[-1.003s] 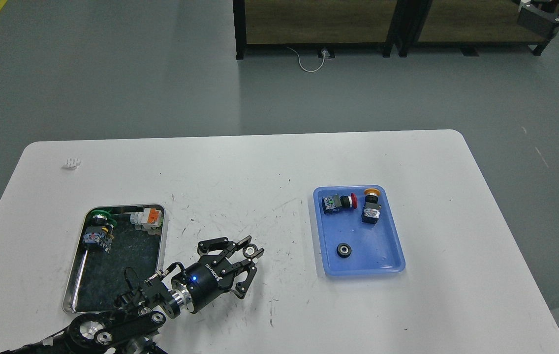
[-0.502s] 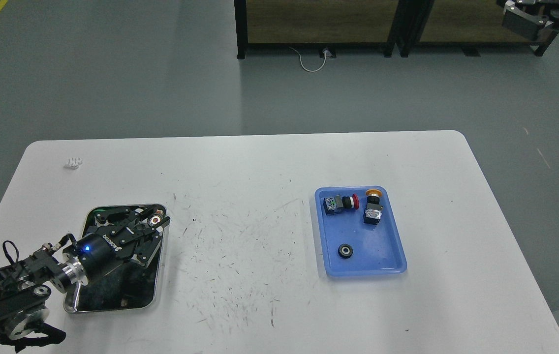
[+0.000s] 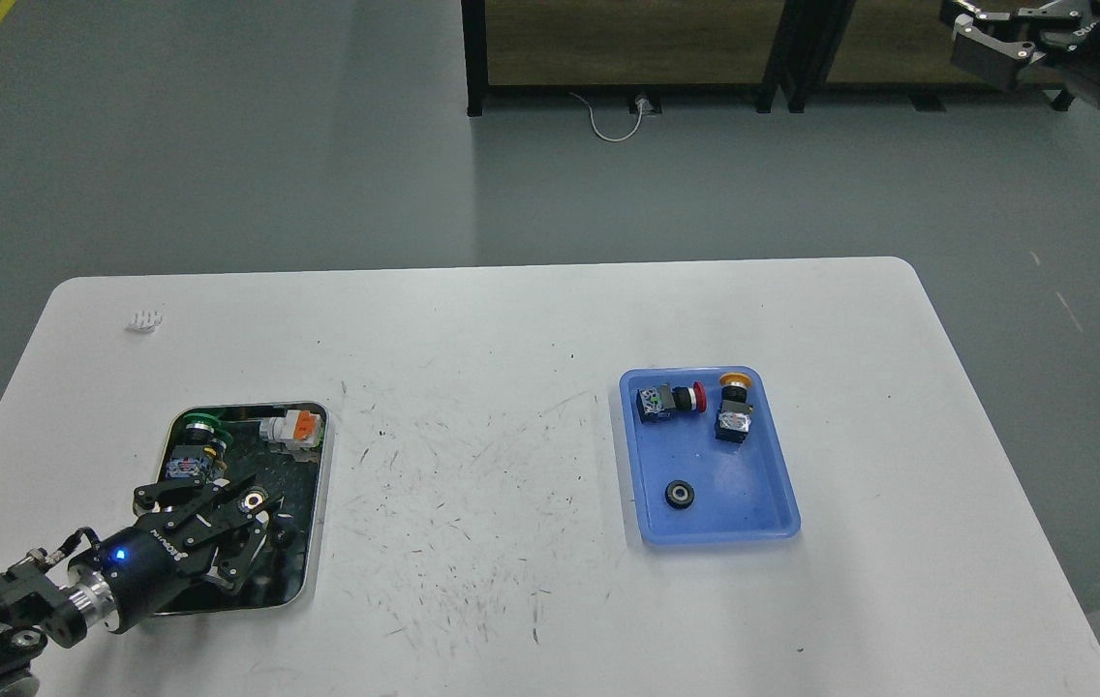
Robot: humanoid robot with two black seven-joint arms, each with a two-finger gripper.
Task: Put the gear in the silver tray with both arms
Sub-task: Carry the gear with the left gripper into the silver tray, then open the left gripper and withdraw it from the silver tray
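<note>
Left gripper [image 3: 238, 510] sits over the near half of the silver tray [image 3: 316, 523], arm coming in from the bottom-left corner. Its fingers are closed on a small gear [image 3: 252, 500], a round dark ring with a pale centre, held at the fingertips above the tray's dark bottom. Whether the gear touches the bottom can't be told. A blue light shows on the gripper body.

Tray's far end holds a green-capped switch [image 3: 192, 447] at far left and a white-and-orange part [image 3: 290, 428] at far right, both clear of the gripper.

Right gripper [image 3: 991, 34] is high in the top-right corner, well away from the table [image 3: 511, 319]; finger state can't be told at that angle.

Blue tray [image 3: 782, 484] sits on the table's right side, well apart from the silver tray. It holds 3 items: a red-capped button [image 3: 668, 400], a yellow-capped button [image 3: 731, 405], and a second black gear [image 3: 677, 494] lying flat near the front.

A small white piece [image 3: 144, 319] lies near the far-left table corner.
</note>
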